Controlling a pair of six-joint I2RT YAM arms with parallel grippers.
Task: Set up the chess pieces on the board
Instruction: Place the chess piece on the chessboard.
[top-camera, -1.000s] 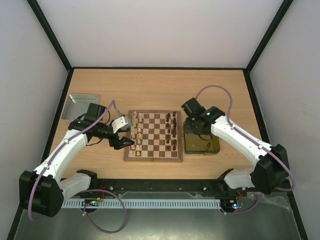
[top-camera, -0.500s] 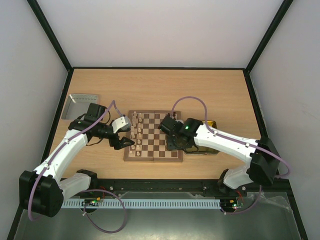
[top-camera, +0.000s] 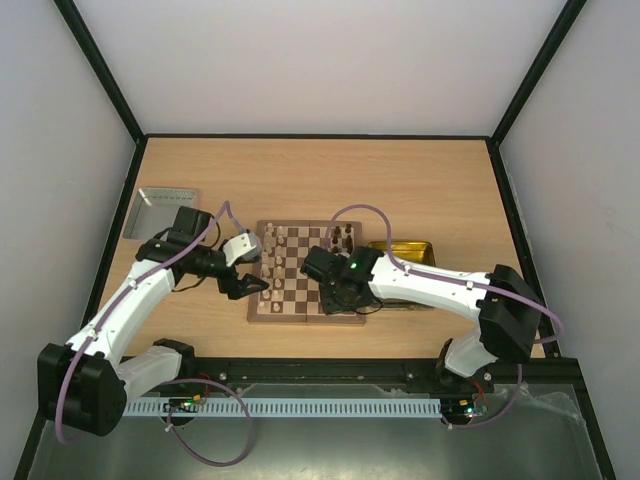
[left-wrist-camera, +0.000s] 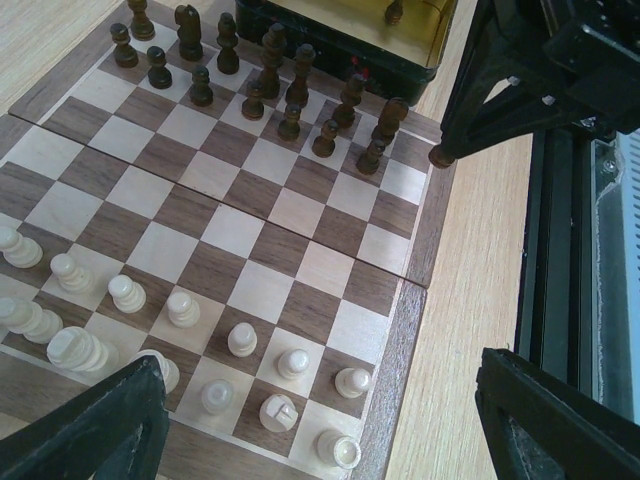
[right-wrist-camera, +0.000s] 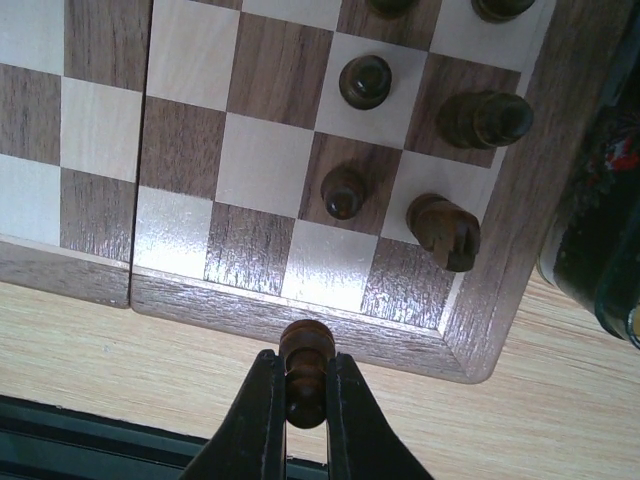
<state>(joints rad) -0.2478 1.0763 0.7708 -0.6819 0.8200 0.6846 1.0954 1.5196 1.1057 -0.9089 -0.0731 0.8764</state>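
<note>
Grips one dark piece (right-wrist-camera: 306, 345) in the right gripper (right-wrist-camera: 305, 385), fingers pinched shut on its stem, round base poking out past the tips. Holds it over the near frame of the board (top-camera: 300, 290), at the near right corner, just off the squares. On the squares by that corner: two dark pawns (right-wrist-camera: 343, 192) and a dark knight (right-wrist-camera: 445, 232), none touching the held one.

Hovers the left gripper (left-wrist-camera: 325, 415) wide open with nothing between the fingers, over the left edge of the board, well above the pale pieces (left-wrist-camera: 180, 308).

Board in the middle of the desk (top-camera: 320, 175), between the two arms. Pale pieces lined up in two rows down the left side; dark pieces (left-wrist-camera: 290, 100) in two rows down the right side, a bit ragged, a few off centre on their squares.

Just beside the right edge of the board: a yellow tray (top-camera: 415, 246), with one small dark piece (left-wrist-camera: 395, 12) showing inside. At the far left of the desk, well apart from the board: a silver tray (top-camera: 160, 212); cannot tell what is in it.
</note>
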